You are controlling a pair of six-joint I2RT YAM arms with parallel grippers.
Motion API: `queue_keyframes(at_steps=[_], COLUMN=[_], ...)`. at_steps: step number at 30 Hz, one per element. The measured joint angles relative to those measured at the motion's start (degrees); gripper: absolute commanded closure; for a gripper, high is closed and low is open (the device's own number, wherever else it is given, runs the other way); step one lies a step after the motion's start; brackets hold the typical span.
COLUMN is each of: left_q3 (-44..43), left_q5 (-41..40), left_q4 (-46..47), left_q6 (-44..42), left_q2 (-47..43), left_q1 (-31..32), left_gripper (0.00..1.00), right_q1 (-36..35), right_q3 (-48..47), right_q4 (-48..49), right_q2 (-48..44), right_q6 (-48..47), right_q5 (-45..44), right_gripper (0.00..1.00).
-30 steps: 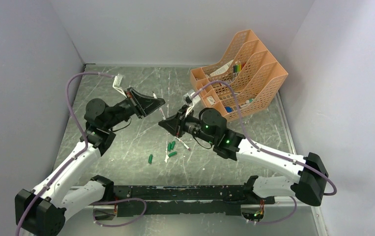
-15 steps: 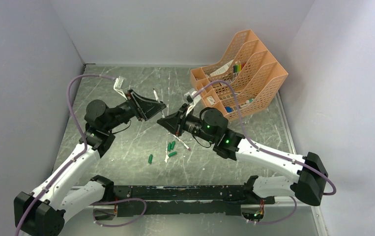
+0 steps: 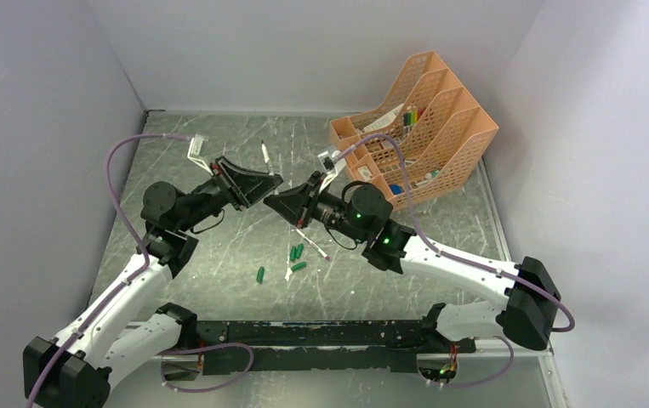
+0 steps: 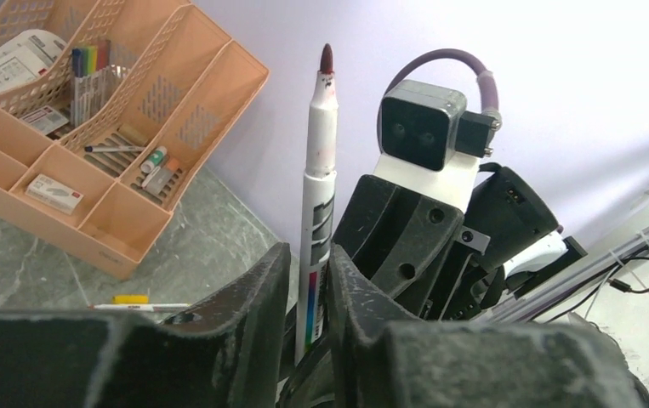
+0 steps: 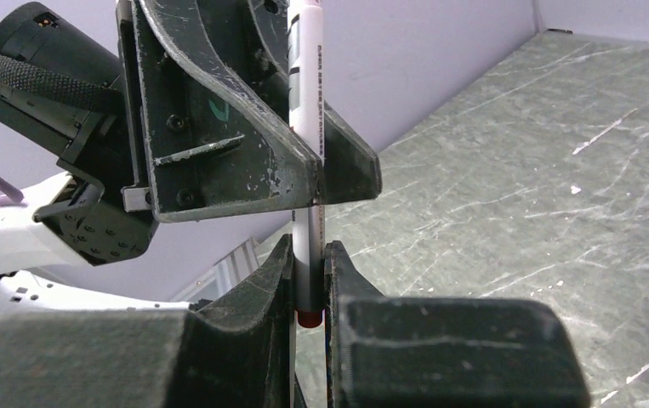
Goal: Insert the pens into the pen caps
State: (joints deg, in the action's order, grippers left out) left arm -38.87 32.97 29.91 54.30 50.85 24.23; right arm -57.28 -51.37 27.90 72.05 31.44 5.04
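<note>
A white pen (image 3: 264,153) with a dark red tip stands upright in my left gripper (image 3: 272,181), which is slightly open around its barrel. In the left wrist view the pen (image 4: 321,144) rises between the fingers of that gripper (image 4: 308,255), tip up. My right gripper (image 3: 273,202) sits right below the left one. In the right wrist view this gripper (image 5: 308,255) is shut on the pen's (image 5: 306,102) lower red end. Four dark green pen caps (image 3: 296,253) lie on the table below the grippers, with another white pen (image 3: 317,247) beside them.
An orange mesh desk organiser (image 3: 418,127) with multicoloured markers and small items stands at the back right, also in the left wrist view (image 4: 125,212). A white pen (image 4: 138,302) and a yellow cap lie on the table in front of it. Grey walls close in the left and back.
My left gripper has barely moved. My right gripper has moved left and up to meet it and now grips the pen's lower end.
</note>
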Motion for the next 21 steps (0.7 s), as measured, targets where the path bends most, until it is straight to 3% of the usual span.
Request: queue_keyframes(at_steps=[1,3,7,21], left_q3=[0.2,0.3,0.4,0.5], left_q5=[0.0,0.0,0.0,-3.8], left_q4=[0.5,1.2,1.6,0.5], left_q6=[0.4,0.8,0.7,-0.3], left_q2=[0.0,-0.1,-0.1,-2.4], left_q1=[0.0,0.1,0.1,0.2], left_gripper=[0.83,0.86,0.67,0.64], right_q1=[0.0,0.0,0.0,-0.1], right_q3=[0.0,0.0,0.0,0.0], right_q4=[0.3,0.5,0.6,1.3], right_q2=[0.0,0.1,0.2,0.9], right_q6=[0.2,0.7,1.2,2.0], right_q5=[0.0,-0.1,0.0,1.0], right_gripper=[1.00,1.00,1.00,1.00])
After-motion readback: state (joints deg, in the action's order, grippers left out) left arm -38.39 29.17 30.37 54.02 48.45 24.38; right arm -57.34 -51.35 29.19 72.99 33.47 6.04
